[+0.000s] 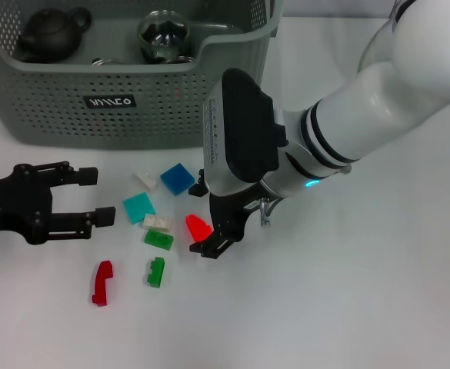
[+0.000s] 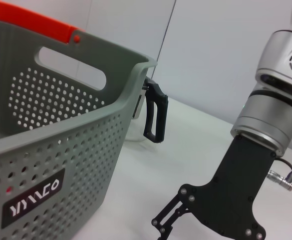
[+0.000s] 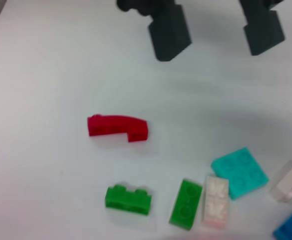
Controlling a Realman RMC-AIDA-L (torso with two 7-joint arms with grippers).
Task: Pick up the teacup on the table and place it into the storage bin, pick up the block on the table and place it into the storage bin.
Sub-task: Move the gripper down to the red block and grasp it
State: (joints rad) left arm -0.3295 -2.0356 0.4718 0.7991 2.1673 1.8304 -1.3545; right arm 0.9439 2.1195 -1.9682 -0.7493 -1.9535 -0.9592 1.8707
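- Storage bin [image 1: 71, 84]: grey-green, perforated walls, dipped front rim, small black label with white lettering; stood at the table's far side.
- Teacup [image 1: 164, 34]: clear glass, lay inside the bin.
- Blocks: red [image 1: 198, 227], green [image 1: 158, 239], white [image 1: 156, 222], teal [image 1: 139, 207], blue [image 1: 178, 178] lay scattered before the bin.

Looking down from the head onto the table [image 1: 378, 292], basket [image 1: 132, 84] at the far edge. Left wrist sitting low, facing the basket [image 2: 61, 150] wall close up. Right wrist hovering near, peering down at blocks [image 3: 117, 127], sharing them with the head.
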